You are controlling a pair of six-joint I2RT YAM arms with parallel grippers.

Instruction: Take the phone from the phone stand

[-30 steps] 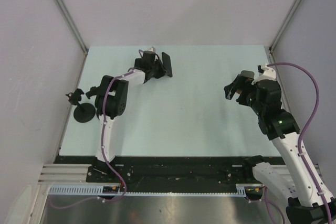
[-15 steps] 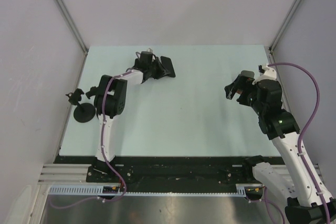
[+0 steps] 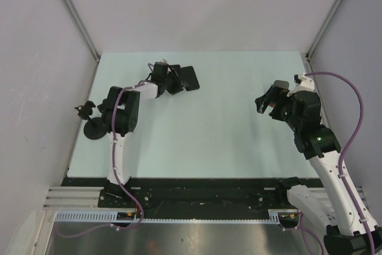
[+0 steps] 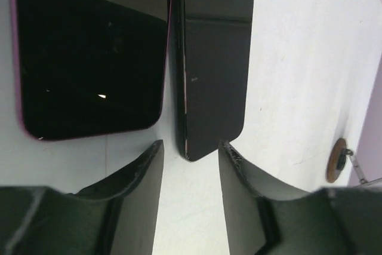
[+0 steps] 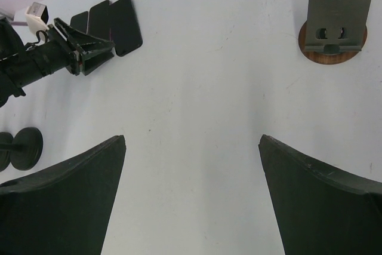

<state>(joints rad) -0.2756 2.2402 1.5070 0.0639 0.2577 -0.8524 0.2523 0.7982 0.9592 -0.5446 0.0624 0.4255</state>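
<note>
Releasing noted on the left arm. The left tool (image 4: 190,146) has gone from clamped a second ago to part-way open. Its fingers (image 4: 140,171) now stand apart and grip nothing. The near end of a matte dark slab (image 4: 212,58) shows in the gap at the fingertips, with neither finger seen pressing on it. Over the same second, the dark load the tool carried near the far edge of the surface (image 3: 227,123) tipped from standing on edge to lying flat. The tool has drawn back a little toward its own arm.

Phone (image 4: 89,52): flat on the surface, glossy screen up, purplish rim. It lies just ahead of the left tool and left of its axis in the wrist view. The creased slab lies alongside, edges close or touching. Whether the slab is a cover belonging to the phone cannot be told.

Phone stand (image 5: 337,16): upright on a round wooden foot, back plate bare, nothing in the cradle. It is well apart from the phone, over by the right arm.

Right tool (image 5: 191,138): fully spread, empty, hovering above the surface. No change across the second.

Judgement: the phone is off the stand, set down, and the grip let go, but the task is not yet done. What remains is for the left tool to clear without nudging the phone or the slab, and for the right tool to make a grasp.
</note>
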